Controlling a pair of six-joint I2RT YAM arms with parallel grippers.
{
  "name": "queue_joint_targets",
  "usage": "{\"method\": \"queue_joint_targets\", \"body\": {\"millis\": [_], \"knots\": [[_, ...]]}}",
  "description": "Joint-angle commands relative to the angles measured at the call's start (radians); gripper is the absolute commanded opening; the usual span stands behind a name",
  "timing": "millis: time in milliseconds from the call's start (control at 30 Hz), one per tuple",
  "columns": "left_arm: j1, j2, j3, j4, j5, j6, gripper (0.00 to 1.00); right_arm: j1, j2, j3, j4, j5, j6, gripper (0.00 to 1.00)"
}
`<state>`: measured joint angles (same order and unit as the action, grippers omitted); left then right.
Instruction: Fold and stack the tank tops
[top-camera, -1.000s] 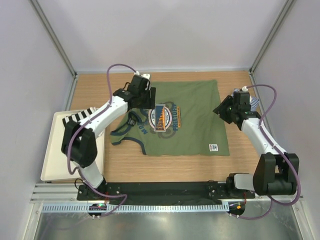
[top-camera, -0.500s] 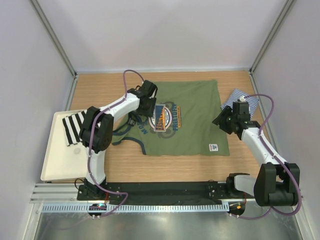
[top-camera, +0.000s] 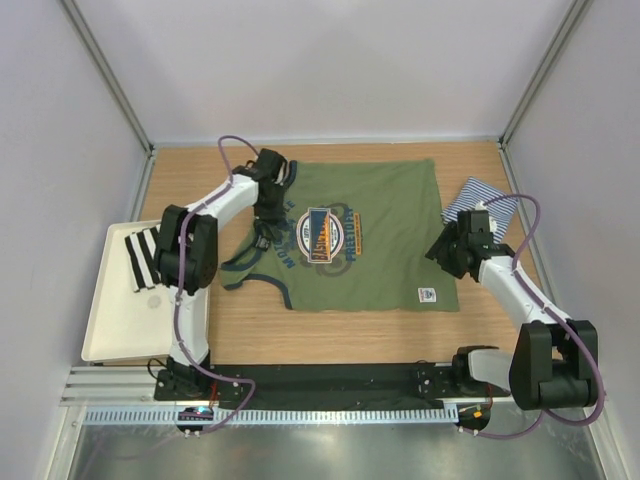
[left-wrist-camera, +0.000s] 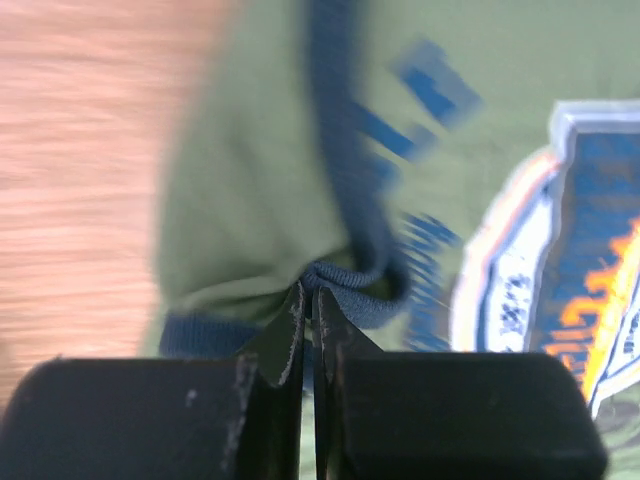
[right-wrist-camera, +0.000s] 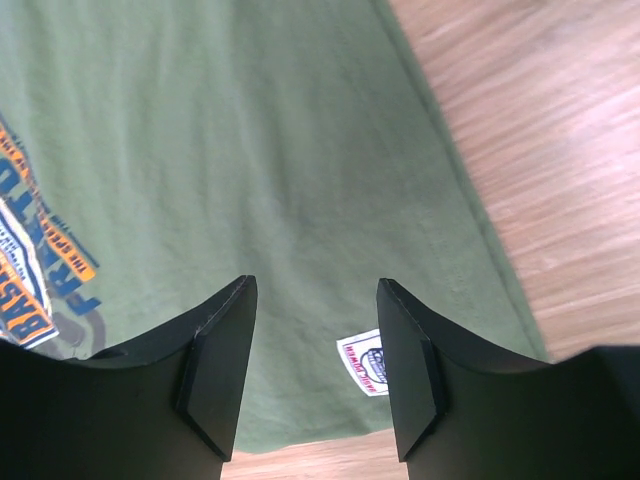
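Note:
The olive green tank top (top-camera: 385, 235) lies spread flat on the wooden table, its chest graphic facing up. My left gripper (top-camera: 268, 197) is at the top's left end, shut on the bunched navy trim (left-wrist-camera: 345, 285) of the neckline, with olive cloth (left-wrist-camera: 250, 180) just beyond the fingertips. Over the top's right part hovers my right gripper (top-camera: 447, 250), open, nothing between its fingers (right-wrist-camera: 222, 360); olive cloth (right-wrist-camera: 250, 150) and a white hem label (right-wrist-camera: 365, 362) show below it. The thin-striped navy-and-white tank top (top-camera: 484, 197) lies folded at the back right.
A white tray (top-camera: 110, 325) sits at the left edge of the table, holding a folded cloth with wide black-and-white stripes (top-camera: 140, 258). Bare wood (right-wrist-camera: 560, 150) lies right of the olive top. Grey walls close in the back and sides.
My left gripper shifted slightly left along the neckline and shut on the navy trim. My right gripper came nearer and lower over the olive top's right part, uncovering the striped top behind it.

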<state>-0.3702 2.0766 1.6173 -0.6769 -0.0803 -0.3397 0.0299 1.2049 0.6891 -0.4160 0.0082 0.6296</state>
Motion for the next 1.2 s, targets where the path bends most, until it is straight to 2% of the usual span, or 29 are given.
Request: {"method": "queue_joint_targets", "body": {"millis": [0, 133, 200, 400, 533, 800, 1067, 1100, 1133, 1167], "knots": [[0.102, -0.076, 0.056, 0.049, 0.077, -0.036, 0.00, 0.002, -0.010, -0.017, -0.037, 0.079, 0.039, 0.57], [0.209, -0.024, 0.096, 0.137, 0.187, -0.102, 0.00, 0.002, -0.034, -0.074, -0.004, 0.046, 0.058, 0.57], [0.234, 0.026, 0.186, 0.129, 0.205, -0.111, 0.00, 0.004, -0.034, -0.095, -0.003, 0.035, 0.064, 0.57], [0.286, 0.200, 0.429, 0.014, 0.103, -0.116, 0.00, 0.002, 0.022, -0.120, -0.003, 0.090, 0.062, 0.56], [0.321, 0.232, 0.463, 0.016, 0.090, -0.136, 0.00, 0.002, 0.048, -0.122, -0.029, 0.136, 0.094, 0.54], [0.394, 0.243, 0.486, 0.016, 0.034, -0.150, 0.00, 0.004, -0.019, -0.166, -0.030, 0.164, 0.145, 0.51], [0.439, 0.272, 0.509, 0.023, 0.066, -0.177, 0.01, 0.002, -0.057, -0.160, -0.076, 0.200, 0.157, 0.50], [0.441, 0.277, 0.510, 0.025, 0.076, -0.180, 0.06, 0.004, -0.071, -0.161, -0.086, 0.210, 0.162, 0.50], [0.439, 0.283, 0.519, 0.028, 0.077, -0.180, 0.37, 0.004, -0.082, -0.161, -0.090, 0.219, 0.170, 0.50], [0.438, 0.283, 0.521, 0.039, 0.159, -0.180, 0.49, 0.004, -0.105, -0.158, -0.093, 0.234, 0.176, 0.50]]}}
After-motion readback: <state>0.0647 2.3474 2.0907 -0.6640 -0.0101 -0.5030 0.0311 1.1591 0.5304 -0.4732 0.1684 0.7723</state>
